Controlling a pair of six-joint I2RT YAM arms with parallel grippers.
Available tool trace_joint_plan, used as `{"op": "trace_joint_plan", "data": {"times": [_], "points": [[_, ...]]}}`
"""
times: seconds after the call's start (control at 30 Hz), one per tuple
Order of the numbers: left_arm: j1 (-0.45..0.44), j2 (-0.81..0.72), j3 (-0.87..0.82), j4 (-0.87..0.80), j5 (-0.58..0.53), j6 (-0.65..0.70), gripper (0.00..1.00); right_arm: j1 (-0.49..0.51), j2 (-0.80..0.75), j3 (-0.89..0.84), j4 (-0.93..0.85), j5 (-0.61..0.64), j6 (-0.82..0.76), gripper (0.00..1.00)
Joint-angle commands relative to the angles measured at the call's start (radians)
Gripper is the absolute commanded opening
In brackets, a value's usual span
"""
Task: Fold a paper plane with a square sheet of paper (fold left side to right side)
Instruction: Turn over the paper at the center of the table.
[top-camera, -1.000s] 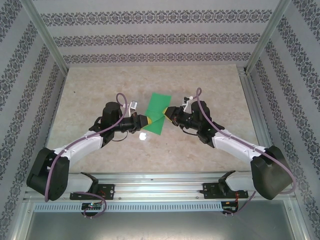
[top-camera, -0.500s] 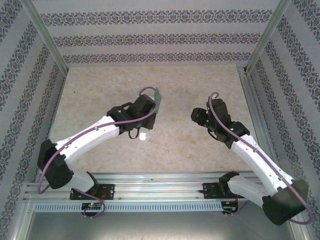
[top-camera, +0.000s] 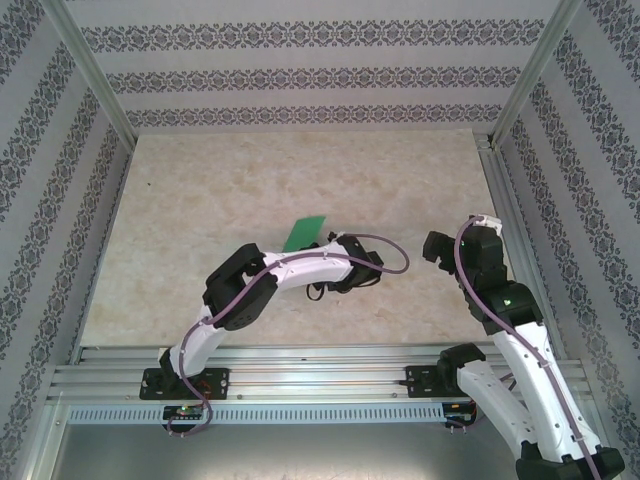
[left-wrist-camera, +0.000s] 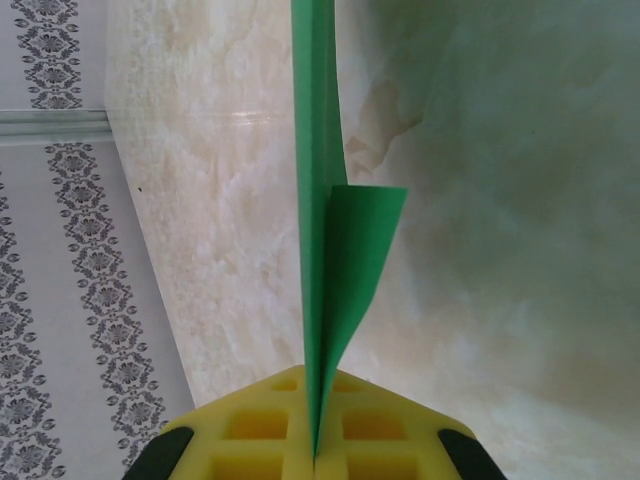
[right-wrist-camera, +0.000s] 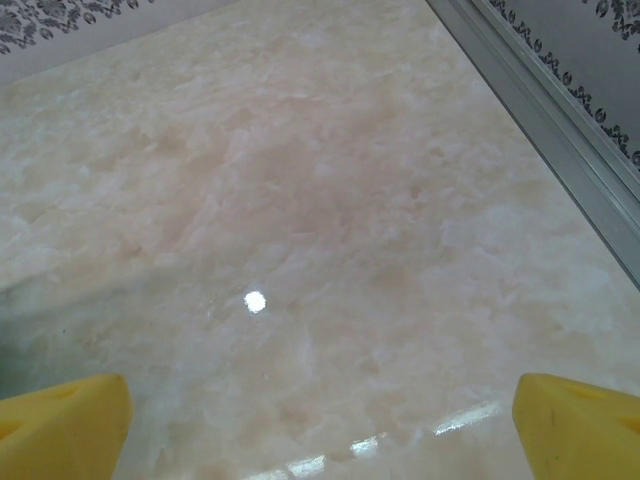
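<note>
The square sheet of paper (top-camera: 304, 233) is bright green and doubled over on itself, sticking out up and slightly to the right from under my left forearm. In the left wrist view the paper (left-wrist-camera: 318, 200) stands edge-on, with a loose flap (left-wrist-camera: 366, 250) curling away to the right. My left gripper (left-wrist-camera: 318, 405) is shut on the paper's lower edge between its yellow fingers (left-wrist-camera: 250, 430). In the top view, my left gripper (top-camera: 322, 255) is mostly hidden by the arm. My right gripper (top-camera: 438, 246) stands apart at the right. It (right-wrist-camera: 320, 430) is open over bare table.
The marble-look table top (top-camera: 300, 170) is walled by patterned panels. An aluminium rail (right-wrist-camera: 540, 110) runs along the table's right edge, and a metal frame (top-camera: 320, 365) crosses the near edge. A small white glare spot (right-wrist-camera: 255, 301) lies on the table below the right gripper.
My right gripper has let go of the paper, opened wide and drawn back to the right. My left arm has swung rightward with the paper still in its grip.
</note>
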Motion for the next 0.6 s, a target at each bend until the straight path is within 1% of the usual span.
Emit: {"op": "trace_joint_plan", "data": {"times": [0.0, 0.03, 0.1, 0.13, 0.17, 0.27, 0.33, 0.4, 0.47, 0.57], "points": [[-0.018, 0.058, 0.035, -0.031, 0.004, 0.011, 0.02, -0.016, -0.024, -0.008, -0.024, -0.021, -0.026, 0.98], [-0.018, 0.070, 0.041, -0.011, 0.040, 0.026, 0.05, -0.022, -0.028, -0.003, -0.028, -0.024, -0.030, 0.98], [-0.024, 0.068, 0.048, 0.033, 0.103, 0.056, 0.20, -0.031, -0.025, 0.010, -0.038, -0.029, -0.043, 0.98], [-0.028, 0.054, 0.047, 0.063, 0.142, 0.076, 0.30, -0.037, -0.019, 0.021, -0.048, -0.036, -0.054, 0.98], [-0.028, 0.029, 0.046, 0.093, 0.179, 0.089, 0.41, -0.045, -0.010, 0.035, -0.062, -0.040, -0.065, 0.98], [-0.025, -0.063, 0.034, 0.175, 0.289, 0.134, 0.59, -0.063, 0.014, 0.067, -0.095, -0.053, -0.072, 0.98], [-0.022, -0.137, 0.015, 0.227, 0.370, 0.156, 0.67, -0.071, 0.023, 0.080, -0.103, -0.085, -0.066, 0.98], [-0.008, -0.229, -0.028, 0.281, 0.442, 0.165, 0.72, -0.072, 0.021, 0.077, -0.087, -0.136, -0.058, 0.98], [0.025, -0.339, -0.101, 0.335, 0.505, 0.160, 0.77, -0.073, 0.020, 0.066, -0.060, -0.200, -0.035, 0.97], [0.107, -0.515, -0.254, 0.436, 0.608, 0.146, 0.83, -0.071, 0.032, 0.031, 0.007, -0.351, -0.014, 0.89]]}}
